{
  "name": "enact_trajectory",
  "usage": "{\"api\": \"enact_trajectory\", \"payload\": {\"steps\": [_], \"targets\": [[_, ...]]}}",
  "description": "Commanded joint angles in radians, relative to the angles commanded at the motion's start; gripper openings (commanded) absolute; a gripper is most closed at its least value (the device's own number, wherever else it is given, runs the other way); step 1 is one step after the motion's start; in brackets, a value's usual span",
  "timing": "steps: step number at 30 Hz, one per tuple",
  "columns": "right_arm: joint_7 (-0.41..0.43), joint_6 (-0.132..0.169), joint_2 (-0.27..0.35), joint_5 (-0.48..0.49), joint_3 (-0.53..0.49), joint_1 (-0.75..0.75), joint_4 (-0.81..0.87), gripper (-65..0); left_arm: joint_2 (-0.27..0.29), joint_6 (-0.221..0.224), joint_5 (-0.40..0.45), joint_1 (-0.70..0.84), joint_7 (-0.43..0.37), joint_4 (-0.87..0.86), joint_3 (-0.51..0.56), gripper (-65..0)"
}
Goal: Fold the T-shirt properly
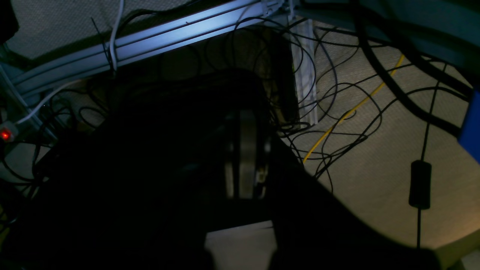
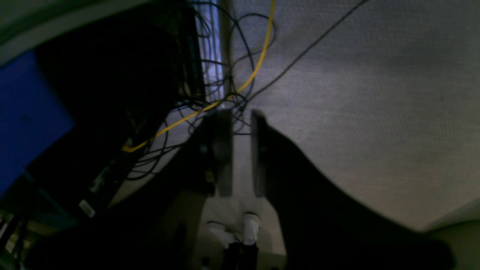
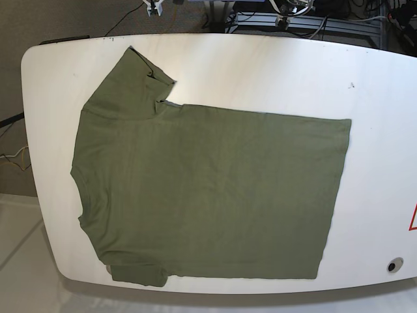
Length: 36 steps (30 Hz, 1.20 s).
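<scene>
Both arms are almost out of the top view

The left gripper [image 1: 245, 157] is very dark, and its fingers look pressed close together. The right gripper [image 2: 240, 153] has a small gap between its two fingers [image 2: 224, 150], with nothing held.

Neither arm shows over the desk [image 3: 260, 65], whose right end is cut off. The left wrist view is mostly black: the left fingers [image 1: 245, 157] sit in deep shadow, the gap between them unreadable. The right fingers [image 2: 225, 150] are blurred, and the dark bulk to their left is too murky to identify.
</scene>
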Motion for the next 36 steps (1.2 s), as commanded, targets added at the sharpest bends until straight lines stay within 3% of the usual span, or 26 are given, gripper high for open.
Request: {"api": "enact_trajectory", "payload": {"steps": [21, 36], "targets": [[0.015, -0.007, 0.064, -0.013, 0.000, -0.177, 0.135, -57.7, -0.059, 0.007, 0.006, 0.137, 0.000, 0.161, 0.006, -64.7], [0.023, 0.004, 0.077, -0.028, 0.002, -0.221, 0.191, -57.6, -0.071, -0.101, 0.032, 0.193, 0.029, 0.262, 0.000, -64.7]]}}
